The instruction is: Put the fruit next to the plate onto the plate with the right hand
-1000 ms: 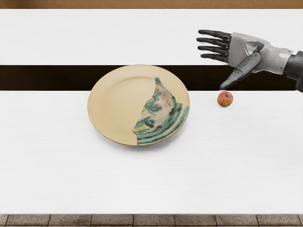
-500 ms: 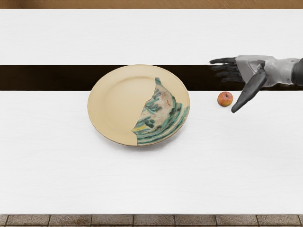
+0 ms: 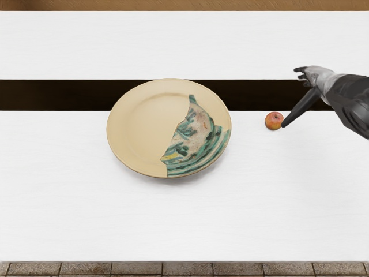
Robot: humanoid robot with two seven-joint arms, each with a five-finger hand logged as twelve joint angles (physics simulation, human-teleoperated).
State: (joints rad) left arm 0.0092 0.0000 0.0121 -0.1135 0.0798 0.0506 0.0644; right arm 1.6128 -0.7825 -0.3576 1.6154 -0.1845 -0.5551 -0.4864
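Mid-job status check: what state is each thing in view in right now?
plate, flat on the table, nothing on it.
apple, on the table right of the plate, not grasped.
right hand, open, one fingertip beside the apple.
left hand, not in view.

- We note a white table (image 3: 184, 213) crossed by a dark band (image 3: 57, 95).
- We find a tan, partly green-patterned plate (image 3: 130, 124) resting on it.
- We record a small reddish fruit (image 3: 274, 120) on the table, apart from the plate, to its right.

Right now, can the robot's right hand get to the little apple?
Probably yes. The right hand is just to the right of the apple, with only bare table around them and nothing in between. The plate sits on the apple's other side, out of the way.
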